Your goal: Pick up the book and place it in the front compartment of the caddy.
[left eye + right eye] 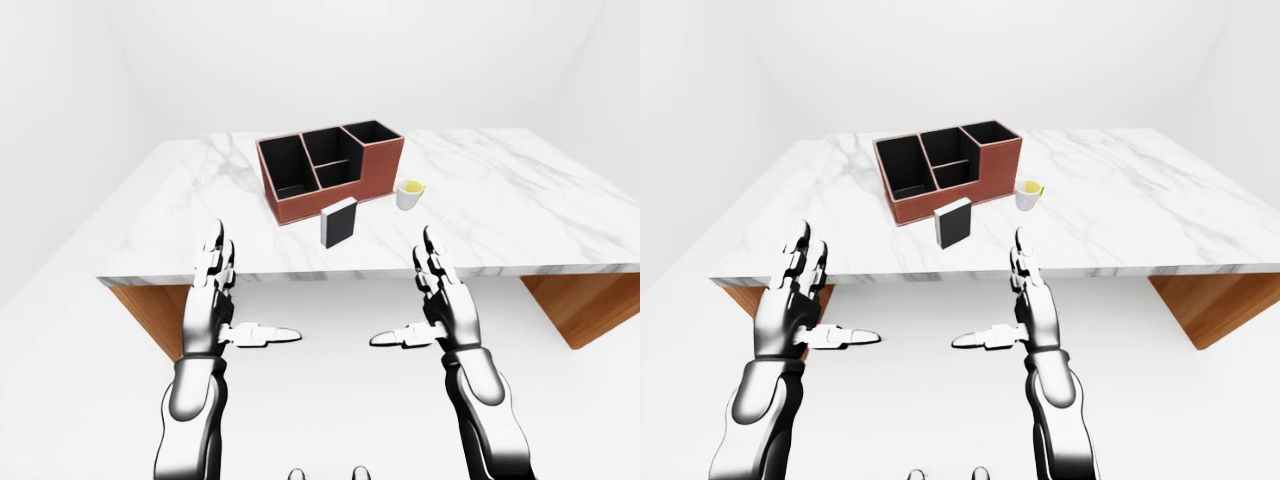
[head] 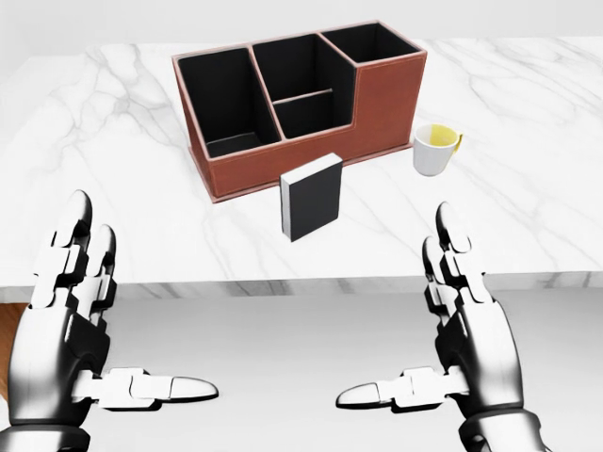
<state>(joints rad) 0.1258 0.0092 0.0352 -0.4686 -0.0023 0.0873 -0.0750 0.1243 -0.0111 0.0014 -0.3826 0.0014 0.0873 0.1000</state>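
A black book (image 2: 311,197) with white page edges stands upright on the marble table (image 2: 113,188), just below the brown caddy (image 2: 301,99) in the head view. The caddy has several black-lined compartments, all empty. My left hand (image 2: 80,330) is open at the lower left, its fingers reaching up past the table edge. My right hand (image 2: 452,334) is open at the lower right, its fingers also reaching up past the table edge. Both hands hold nothing and are well short of the book.
A white mug (image 2: 433,150) with a yellow inside and handle stands right of the caddy. The table's near edge (image 2: 283,285) runs across the head view behind my fingers. Wooden table supports (image 1: 585,305) show beneath it.
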